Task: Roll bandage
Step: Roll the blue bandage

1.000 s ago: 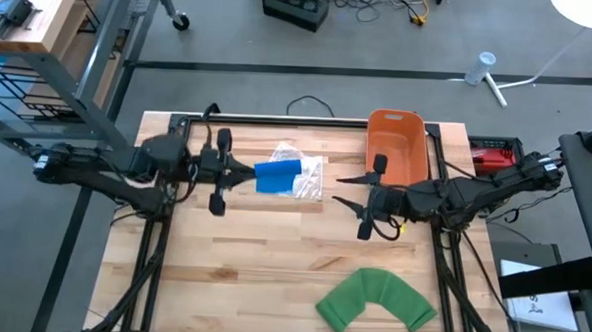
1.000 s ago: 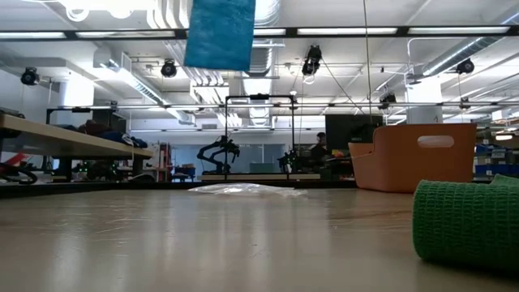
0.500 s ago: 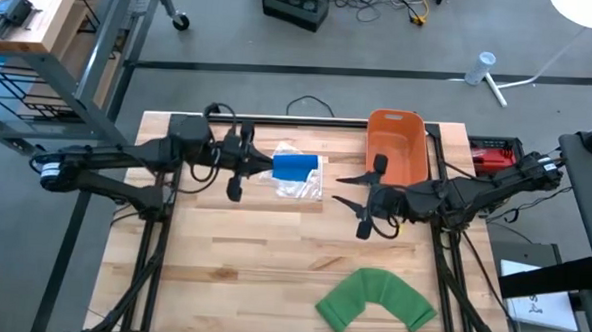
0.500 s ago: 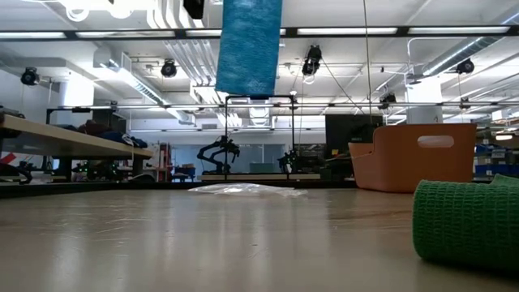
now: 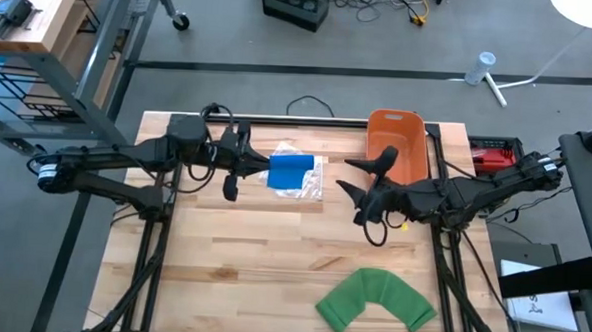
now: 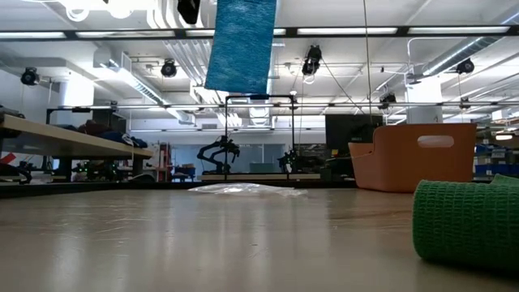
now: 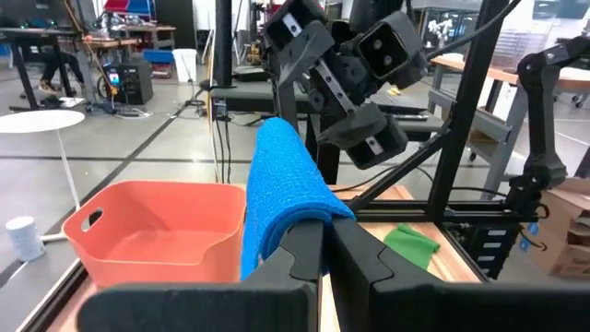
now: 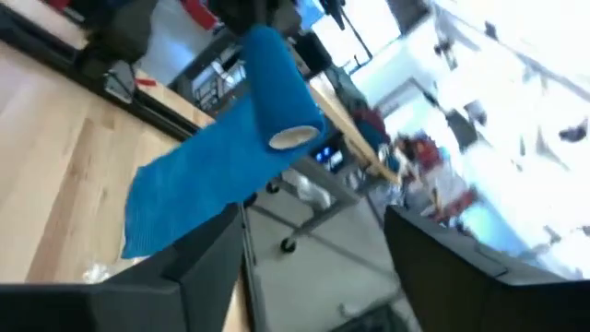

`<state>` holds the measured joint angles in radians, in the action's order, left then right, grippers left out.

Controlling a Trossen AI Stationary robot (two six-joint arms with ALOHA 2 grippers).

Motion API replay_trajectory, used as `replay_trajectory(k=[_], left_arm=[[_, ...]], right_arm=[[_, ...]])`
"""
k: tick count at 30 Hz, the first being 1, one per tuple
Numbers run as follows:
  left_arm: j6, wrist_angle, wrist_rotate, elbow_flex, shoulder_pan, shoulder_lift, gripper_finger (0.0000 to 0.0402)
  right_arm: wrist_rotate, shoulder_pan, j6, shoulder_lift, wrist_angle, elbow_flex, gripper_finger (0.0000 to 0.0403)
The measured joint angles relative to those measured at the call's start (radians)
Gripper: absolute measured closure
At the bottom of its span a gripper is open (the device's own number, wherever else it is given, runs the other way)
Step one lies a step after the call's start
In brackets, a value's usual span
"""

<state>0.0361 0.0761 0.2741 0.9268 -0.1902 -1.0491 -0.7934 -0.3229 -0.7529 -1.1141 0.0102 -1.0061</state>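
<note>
A blue bandage [image 5: 291, 171] hangs in the air above a clear plastic wrapper [image 5: 305, 181] at the table's far middle, with my left gripper [image 5: 259, 168] shut on it. The right wrist view shows its rolled part with a pale core [image 8: 290, 136] and a loose flat tail [image 8: 175, 203]. In the low view the tail [image 6: 241, 45] hangs high over the tabletop. My right gripper [image 5: 349, 177] stands open, level, a short way right of the bandage and facing it, with nothing between its fingers [image 8: 212, 267]. My left gripper pinches the blue bandage between its two shut fingers [image 7: 309, 249], on the cloth just below the rolled part [image 7: 309, 207]. The fingers are level and come from the table's left. The bandage is lifted clear and its loose tail hangs slack below them.
An orange bin [image 5: 395, 145] stands at the far right, just behind my right gripper. A green bandage [image 5: 375, 300], bent in an arc, lies near the front right edge. A red object [image 5: 492, 158] sits off the table's right side. Bare wood lies at the table's near left.
My left gripper has carried the blue bandage a little toward the table's right and far edge, and the hanging tail has swung with it. My right gripper has moved a little toward the far edge and rolled about its own pointing line.
</note>
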Motion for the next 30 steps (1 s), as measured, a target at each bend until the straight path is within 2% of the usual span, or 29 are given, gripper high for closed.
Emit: replay_trajectory(k=[6, 12, 15, 21, 25, 30], left_arm=[[0.079, 0.004, 0.005, 0.0, 0.002, 0.006, 0.0401], [0.095, 0.024, 0.053, 0.0, 0.036, 0.006, 0.0401], [0.131, 0.069, 0.051, 0.0, 0.046, 0.006, 0.0401], [0.133, 0.082, 0.061, 0.0, 0.053, 0.004, 0.0401], [0.132, 0.105, 0.125, 0.0, 0.06, -0.001, 0.0401], [0.13, 0.151, 0.136, 0.0, 0.092, -0.021, 0.0401]], right_arm=[[0.15, -0.002, -0.253, -0.003, -0.023, 0.0, 0.0091], [0.296, -0.002, -0.393, -0.002, -0.131, 0.0, 0.0083], [0.305, -0.008, -0.405, 0.001, -0.129, 0.0, 0.0082], [0.427, -0.003, -0.425, -0.003, -0.162, 0.0, 0.0082], [0.481, 0.029, -0.444, -0.018, -0.214, -0.001, 0.0082], [0.567, 0.084, -0.444, -0.069, -0.274, 0.0, 0.0087]])
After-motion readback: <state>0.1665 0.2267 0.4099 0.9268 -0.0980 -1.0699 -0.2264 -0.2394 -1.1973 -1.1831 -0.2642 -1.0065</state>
